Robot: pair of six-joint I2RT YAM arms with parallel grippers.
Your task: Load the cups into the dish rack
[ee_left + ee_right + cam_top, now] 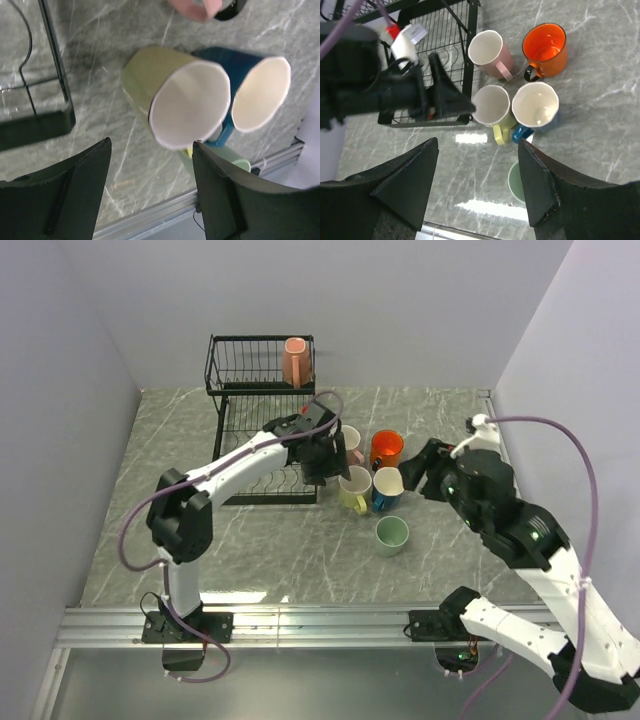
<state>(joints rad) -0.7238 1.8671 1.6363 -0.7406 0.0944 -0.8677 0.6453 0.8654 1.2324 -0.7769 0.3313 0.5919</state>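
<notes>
Cups (386,448) are sitting mid-tabletop (280,550): green cup (392,535) nearest, yellow cup (354,487) and blue cup (387,487) side by side behind it. Left gripper (152,150) is hovering over yellow, jaws wide apart. Best straddling its wall away from blue. Right gripper (477,145) is waiting, jaws likewise apart. Rack (260,360) is standing at the far edge, holding a pink cup (295,362).

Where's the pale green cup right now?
Top view: the pale green cup stands on the table, right of centre, just on the near side of the blue cup and yellow cup.
</notes>
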